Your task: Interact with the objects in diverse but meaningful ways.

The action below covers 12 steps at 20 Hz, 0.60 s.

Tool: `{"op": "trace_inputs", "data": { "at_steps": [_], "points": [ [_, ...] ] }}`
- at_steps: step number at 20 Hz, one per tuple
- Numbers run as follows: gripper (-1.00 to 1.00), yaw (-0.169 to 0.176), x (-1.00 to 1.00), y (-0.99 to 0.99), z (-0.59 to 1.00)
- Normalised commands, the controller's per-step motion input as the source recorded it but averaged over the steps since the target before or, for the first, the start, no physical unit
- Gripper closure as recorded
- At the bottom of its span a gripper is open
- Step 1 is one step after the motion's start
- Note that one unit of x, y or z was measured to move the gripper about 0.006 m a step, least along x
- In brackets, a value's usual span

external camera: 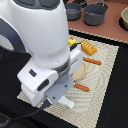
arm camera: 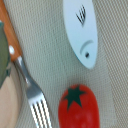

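The wrist view looks straight down on a white fish-like piece [arm camera: 80, 31] with a dark eye and fin marks, and a red tomato-like ball [arm camera: 78, 107] with a green star top beside it. No fingers show in that view. In the exterior view my gripper [external camera: 64, 100] hangs low over the near part of the woven mat, and the arm hides part of the fish and all of the tomato. I cannot make out how the jaws stand. An orange ridged block [external camera: 89, 48] and a yellow packet [external camera: 73, 43] lie on the mat's far side.
A fork [arm camera: 31, 90] with a wooden handle lies by the tan plate [arm camera: 6, 102] close to the tomato. The plate [external camera: 81, 74] and two wooden-handled utensils [external camera: 92, 61] sit mid-mat. Grey pots [external camera: 95, 14] stand at the back.
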Motion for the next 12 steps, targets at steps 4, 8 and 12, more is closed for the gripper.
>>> {"op": "trace_inputs", "data": {
  "at_steps": [4, 8, 12],
  "points": [
    [-1.00, 0.065, 0.58, -0.33, -0.19],
    [-1.00, 0.074, 0.37, -0.34, -0.29],
    [-1.00, 0.043, 0.07, -0.32, -0.34]
  ]
}}
